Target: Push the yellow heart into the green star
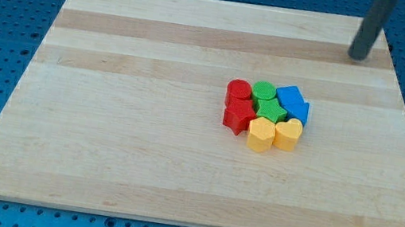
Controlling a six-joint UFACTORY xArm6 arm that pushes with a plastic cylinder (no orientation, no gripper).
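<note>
bench (143,137): pale wood | load: one tight cluster right of centre | red cylinder (238,91), red star (238,116), green cylinder (263,90), green star (268,109), two blue blocks (294,103) (shapes unclear), yellow hexagon (260,133), yellow heart (289,132)

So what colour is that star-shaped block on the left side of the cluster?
Red. The red star sits at the cluster's left edge, seen in the one camera view.

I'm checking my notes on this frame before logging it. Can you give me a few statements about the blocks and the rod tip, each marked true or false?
1. My tip touches the yellow heart. False: it is far off, near the board's top right corner.
2. The blocks lie in one tight cluster. True.
3. The green star sits just above the yellow heart and the yellow hexagon. True.
4. The red blocks are on the cluster's right side. False: they are on its left; the blue blocks are on the right.
</note>
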